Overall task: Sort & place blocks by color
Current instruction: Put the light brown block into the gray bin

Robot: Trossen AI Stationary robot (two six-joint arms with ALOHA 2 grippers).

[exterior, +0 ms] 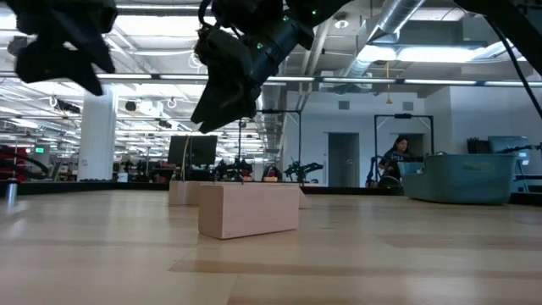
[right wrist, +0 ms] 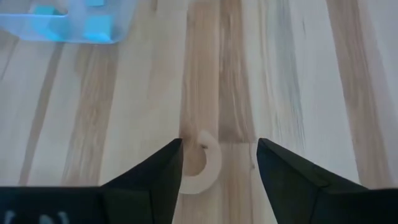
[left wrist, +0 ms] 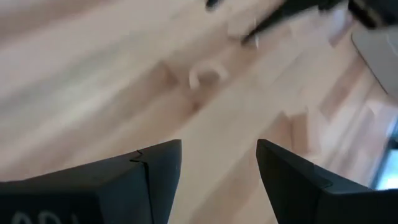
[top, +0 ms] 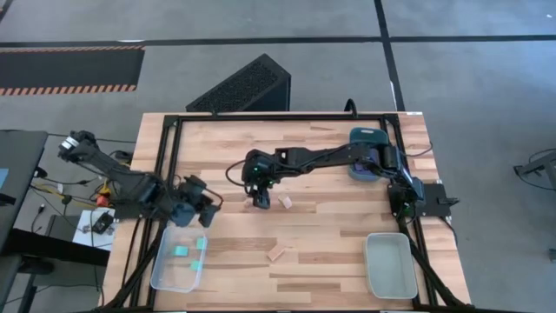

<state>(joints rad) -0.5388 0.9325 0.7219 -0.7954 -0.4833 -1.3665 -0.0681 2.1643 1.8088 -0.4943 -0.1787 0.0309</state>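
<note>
Right gripper [top: 261, 198] sits over mid-table, fingers released and spread; in the right wrist view a pale wood arch [right wrist: 202, 163] lies on the table [top: 330, 235] between them, not gripped. A wood block [top: 285, 201] lies just beside the right gripper, on the side away from the clear tray [top: 160, 271]. Another wood piece [top: 278, 253] lies between the clear tray and the grey tray [top: 390, 265]. Teal cubes [top: 189, 254] sit inside the clear tray. Left gripper [top: 207, 205] hangs just past the clear tray's far end, fingers released and apart, holding nothing. Dark teal tray [top: 365, 137] is well apart from the clear tray, at the far corner.
</note>
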